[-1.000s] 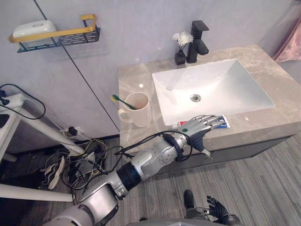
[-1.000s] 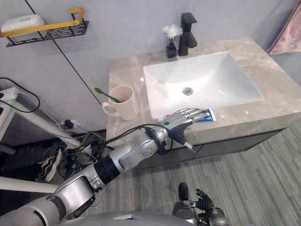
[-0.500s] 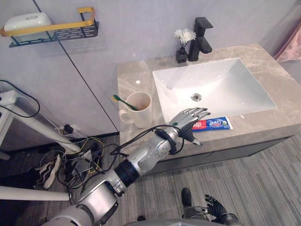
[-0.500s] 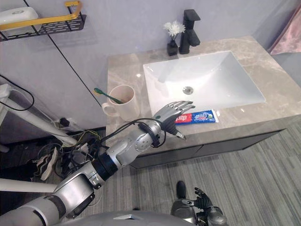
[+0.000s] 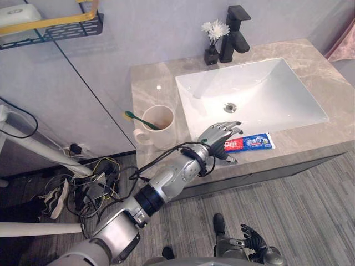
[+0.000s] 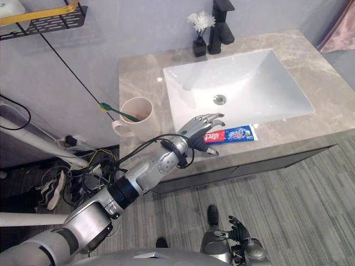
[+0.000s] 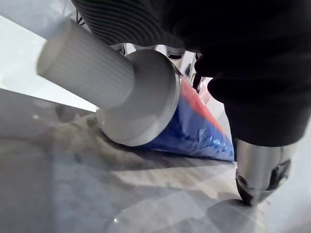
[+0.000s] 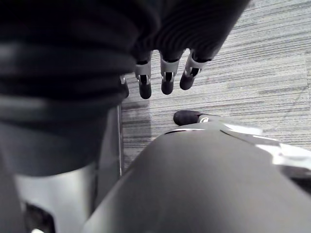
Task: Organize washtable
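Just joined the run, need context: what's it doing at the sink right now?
The left hand is over the cap end of the toothpaste tube, which lies flat on the counter in front of the sink. Its fingers are open, tube not yet gripped. The mug holding the toothbrush stands to its left. The right hand hangs low, idle.

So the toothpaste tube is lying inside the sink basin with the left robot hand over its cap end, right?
Not quite. The toothpaste tube lies on the countertop in front of the sink, not inside it; the left eye view shows this. The left robot hand is over its cap end.
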You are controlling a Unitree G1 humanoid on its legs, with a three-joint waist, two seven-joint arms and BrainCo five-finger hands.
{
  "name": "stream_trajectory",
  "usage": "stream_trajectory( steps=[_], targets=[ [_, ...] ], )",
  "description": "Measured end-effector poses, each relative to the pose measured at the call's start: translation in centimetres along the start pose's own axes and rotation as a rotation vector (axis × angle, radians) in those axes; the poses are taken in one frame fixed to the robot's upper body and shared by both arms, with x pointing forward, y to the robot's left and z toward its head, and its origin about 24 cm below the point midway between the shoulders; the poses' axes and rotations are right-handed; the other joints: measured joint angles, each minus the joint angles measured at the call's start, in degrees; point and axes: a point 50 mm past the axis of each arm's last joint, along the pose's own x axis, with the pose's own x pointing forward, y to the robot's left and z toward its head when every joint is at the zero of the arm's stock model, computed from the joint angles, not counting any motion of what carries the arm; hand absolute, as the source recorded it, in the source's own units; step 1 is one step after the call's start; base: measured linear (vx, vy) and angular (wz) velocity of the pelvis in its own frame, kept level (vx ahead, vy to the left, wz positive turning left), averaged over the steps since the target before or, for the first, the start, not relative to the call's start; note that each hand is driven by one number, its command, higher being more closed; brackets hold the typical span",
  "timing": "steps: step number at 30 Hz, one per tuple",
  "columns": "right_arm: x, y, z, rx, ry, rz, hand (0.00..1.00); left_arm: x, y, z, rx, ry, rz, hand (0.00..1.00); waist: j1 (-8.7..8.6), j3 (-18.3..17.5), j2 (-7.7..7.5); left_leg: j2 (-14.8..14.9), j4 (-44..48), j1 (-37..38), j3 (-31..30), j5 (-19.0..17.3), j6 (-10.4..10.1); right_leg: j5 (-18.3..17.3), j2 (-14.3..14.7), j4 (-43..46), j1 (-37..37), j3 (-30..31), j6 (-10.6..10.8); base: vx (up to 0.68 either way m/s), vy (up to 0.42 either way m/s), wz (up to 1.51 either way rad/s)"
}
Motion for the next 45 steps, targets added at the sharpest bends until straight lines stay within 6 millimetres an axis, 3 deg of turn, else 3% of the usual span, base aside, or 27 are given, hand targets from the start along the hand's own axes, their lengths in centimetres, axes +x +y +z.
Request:
stream_trajectory(
  steps=[11, 28, 33, 36, 40, 45],
  targets=[
    [0.0, -0.4, 0.8, -0.017, -0.031, -0.011, 0.0, 1.0, 1.4, 0.5, 0.029, -0.025, 0.039, 1.0, -0.07, 1.9, 1.09, 0.13, 0.02, -0.15, 0.54, -0.13, -0.15, 0.0, 0.14, 0.0, -0.49, 0.51, 0.0, 0.0, 0.003, -0.03],
    [0.0, -0.5, 0.7, -0.024, -0.028, -0.026, 0.0, 0.7, 0.6, 0.8, 0.06, -0.061, 0.007, 1.0, -0.01, 2.05, 1.15, 0.1, 0.35, 0.16, -0.96, -0.11, -0.11, -0.01, 0.08, 0.0, 0.76, -0.84, -0.01, 0.0, -0.001, 0.03],
    [0.0, -0.5, 0.4, 0.005, -0.021, -0.034, 0.0, -1.0, 0.5, 1.0, 0.069, -0.108, -0.005, 1.0, 0.25, 1.87, 1.19, 0.09, 0.99, -0.14, -2.1, -0.04, 0.0, -0.01, -0.47, 0.1, 1.34, -1.63, -0.01, -0.01, 0.006, 0.1],
    [-0.3, -0.7, -0.3, 0.051, -0.007, -0.051, 0.0, -2.3, 1.2, 1.9, 0.06, -0.164, 0.017, 1.0, 1.53, 1.69, 1.12, -0.1, 1.85, -1.44, -3.6, 0.15, 0.26, 0.01, -0.96, 0.4, 1.38, -2.99, 0.0, -0.02, -0.003, 0.3],
    [-1.0, -0.6, -1.7, 0.117, 0.015, -0.057, 0.0, -3.9, 2.6, 3.0, 0.023, -0.24, 0.075, 1.0, 3.39, -1.18, 0.84, -0.39, 2.85, -3.05, -5.72, 0.39, 0.54, 0.07, -1.31, 0.43, 1.52, -4.75, 0.06, -0.02, -0.001, 0.28],
    [-2.5, 0.3, -2.3, 0.227, -0.043, -0.002, 0.0, -6.3, 4.3, 4.0, -0.045, -0.289, 0.189, 1.0, 4.47, -3.12, -1.24, -1.28, 3.98, -3.98, -6.1, 0.44, 0.97, 0.48, -2.27, 0.44, 1.44, -4.69, 0.53, -0.05, 0.026, 0.06]
  ],
)
